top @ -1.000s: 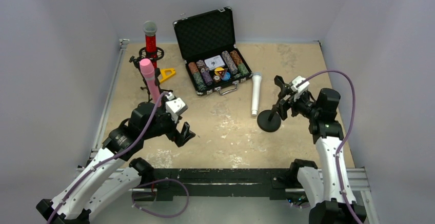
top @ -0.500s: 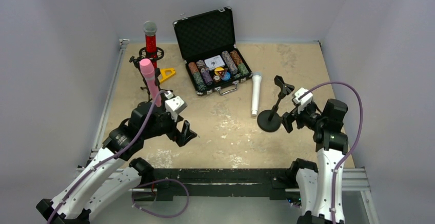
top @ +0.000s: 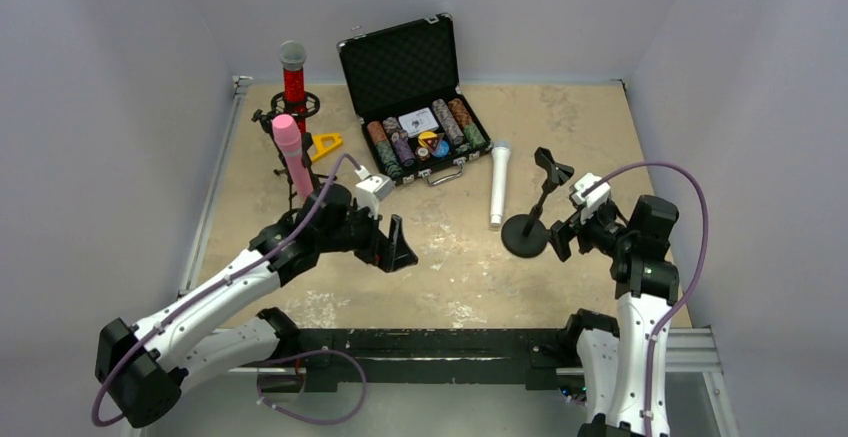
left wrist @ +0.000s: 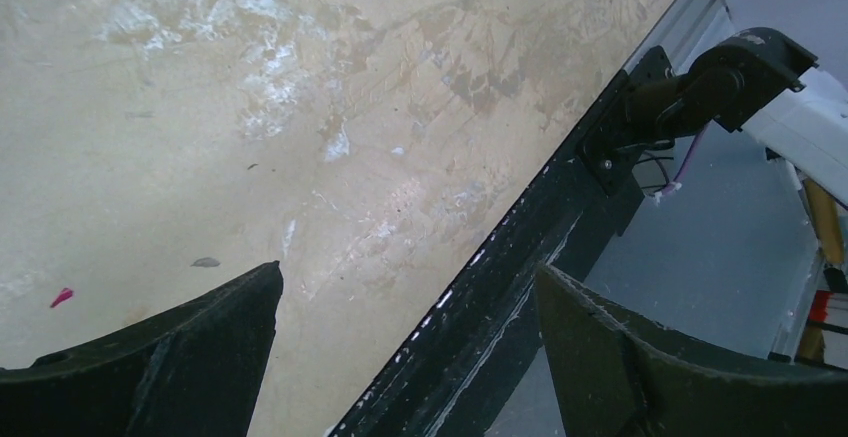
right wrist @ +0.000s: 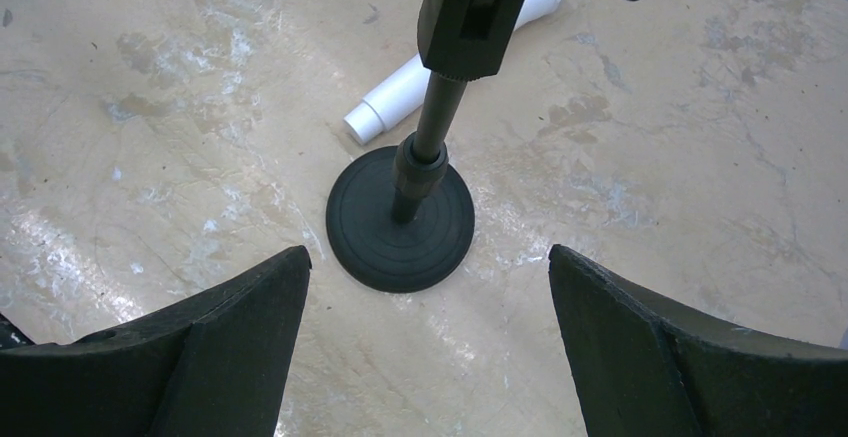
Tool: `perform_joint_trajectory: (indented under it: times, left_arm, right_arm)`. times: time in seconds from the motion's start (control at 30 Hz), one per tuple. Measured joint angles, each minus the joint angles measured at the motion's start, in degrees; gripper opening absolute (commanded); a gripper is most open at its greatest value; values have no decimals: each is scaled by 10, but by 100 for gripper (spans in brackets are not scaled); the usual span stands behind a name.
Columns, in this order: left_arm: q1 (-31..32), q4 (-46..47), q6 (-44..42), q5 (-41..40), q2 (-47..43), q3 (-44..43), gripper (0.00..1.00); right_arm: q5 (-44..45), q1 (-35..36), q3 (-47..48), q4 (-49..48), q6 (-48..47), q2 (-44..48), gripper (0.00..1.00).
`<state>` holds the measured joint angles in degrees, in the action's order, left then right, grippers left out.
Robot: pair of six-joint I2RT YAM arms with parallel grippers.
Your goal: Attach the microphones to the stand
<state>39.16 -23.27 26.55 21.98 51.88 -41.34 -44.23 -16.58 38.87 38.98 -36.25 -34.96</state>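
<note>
The white microphone [top: 497, 185] lies flat on the table beside the black round-base stand [top: 525, 234], whose clip [top: 551, 165] is empty. The pink microphone [top: 291, 155] stands upright in a stand at the left. The glittery red microphone [top: 293, 77] stands upright in a holder at the back left. My right gripper [top: 560, 235] is open and empty just right of the black stand; its wrist view shows the stand base [right wrist: 400, 219], the clip [right wrist: 470, 17] and the white microphone [right wrist: 400, 97] ahead of the gripper [right wrist: 428, 253]. My left gripper [top: 392, 249] is open and empty over the table's middle front [left wrist: 408, 269].
An open black case of poker chips [top: 410, 107] stands at the back centre. A yellow triangle piece [top: 325, 144] lies by the pink microphone's stand. The black front rail [left wrist: 520, 257] runs along the table's front edge. Grey walls close in the table.
My left arm has swung right, away from the pink microphone, toward the table's middle. My right gripper drew back from the black stand's clip.
</note>
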Motion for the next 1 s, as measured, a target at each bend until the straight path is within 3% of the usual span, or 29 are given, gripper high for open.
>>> perform_joint_trajectory:
  times: [0.53,1.0]
  left_arm:
    - [142,22,70,-120,196,-83,99]
    - [173,8,84,-191,300,-176,99]
  right_arm:
    - [-1,0,0,0,1,-15,91]
    - [0,0,0,0,1,-18,91]
